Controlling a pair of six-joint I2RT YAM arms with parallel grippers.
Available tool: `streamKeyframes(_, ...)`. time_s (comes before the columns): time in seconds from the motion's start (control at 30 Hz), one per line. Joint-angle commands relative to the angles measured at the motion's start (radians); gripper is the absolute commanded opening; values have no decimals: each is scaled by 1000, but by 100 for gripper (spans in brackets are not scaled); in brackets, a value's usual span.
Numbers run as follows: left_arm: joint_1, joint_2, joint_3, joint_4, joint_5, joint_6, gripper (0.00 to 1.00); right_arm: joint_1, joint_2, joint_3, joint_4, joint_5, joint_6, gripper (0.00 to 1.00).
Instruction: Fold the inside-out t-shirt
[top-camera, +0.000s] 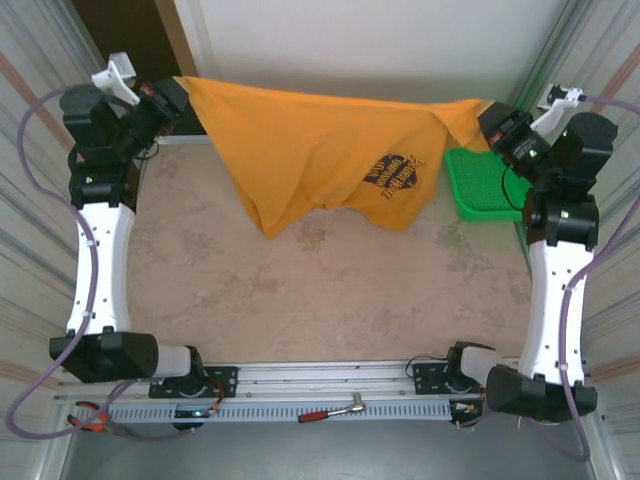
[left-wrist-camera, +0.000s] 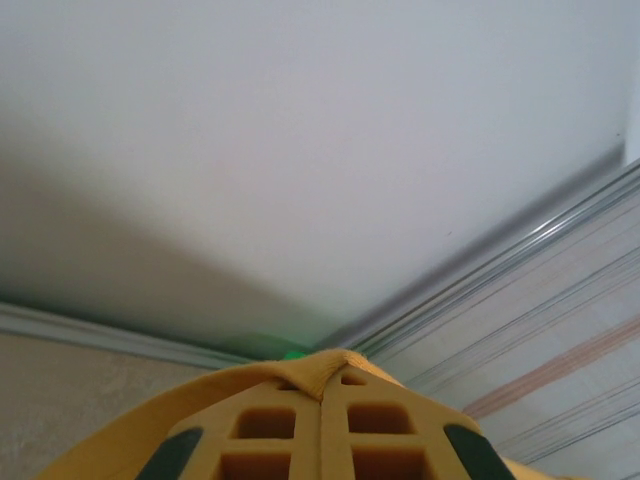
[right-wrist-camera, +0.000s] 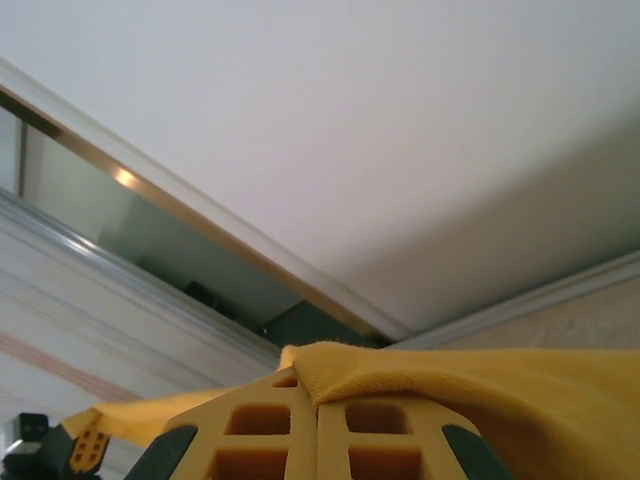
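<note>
Left tool (left-wrist-camera: 322, 392) and right tool (right-wrist-camera: 316, 398) clamp the inside-out t-shirt (top-camera: 310, 140) taut; overhead, its dark print (top-camera: 402, 172) shows.

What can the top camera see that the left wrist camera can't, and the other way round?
Top camera: the whole t-shirt stretched between the left gripper and right gripper, its dark print, the green basket and the table. Left wrist camera: up close, shut fingers pinching a folded edge of cloth, with a white wall behind. Both: the orange t-shirt held in the left gripper.
</note>
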Motion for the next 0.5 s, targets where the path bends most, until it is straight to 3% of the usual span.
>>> streamKeyframes(0.0, -15, -119, -63, 36, -1, -20, 0, 13, -98, 38, -30, 48, -29, 0)
streamKeyframes(0.17, -6, -183, -93, -83, -49, 56, 0, 52, -59, 75, -57, 41, -39, 0)
streamKeyframes(0.33, 17, -150, -268, -109, -32, 39, 0, 186, -2, -74, -37, 140, -54, 0)
streamKeyframes(0.47, 16, -38, -431, -57, -35, 68, 0, 282, 126, -209, 17, 222, -71, 5)
